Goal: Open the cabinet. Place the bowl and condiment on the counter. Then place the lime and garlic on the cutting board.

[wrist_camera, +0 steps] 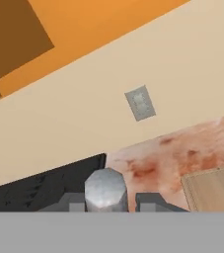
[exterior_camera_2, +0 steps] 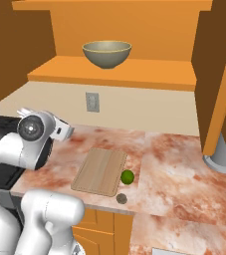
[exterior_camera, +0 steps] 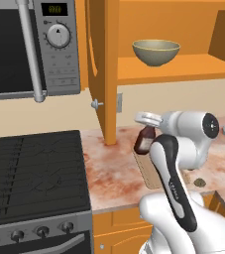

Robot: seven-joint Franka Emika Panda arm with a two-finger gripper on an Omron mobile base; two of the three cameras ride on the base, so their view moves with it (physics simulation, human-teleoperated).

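With its doors swung wide, the cabinet shows the bowl sitting on the lower shelf. Below, the gripper pinches the cap of the condiment, holding the bottle upright just above the counter, near the left end of the cutting board. On the hand camera the silver cap sits clamped between the fingertips. Beside the board's right edge lies the lime, with the garlic just in front of it near the counter's edge.
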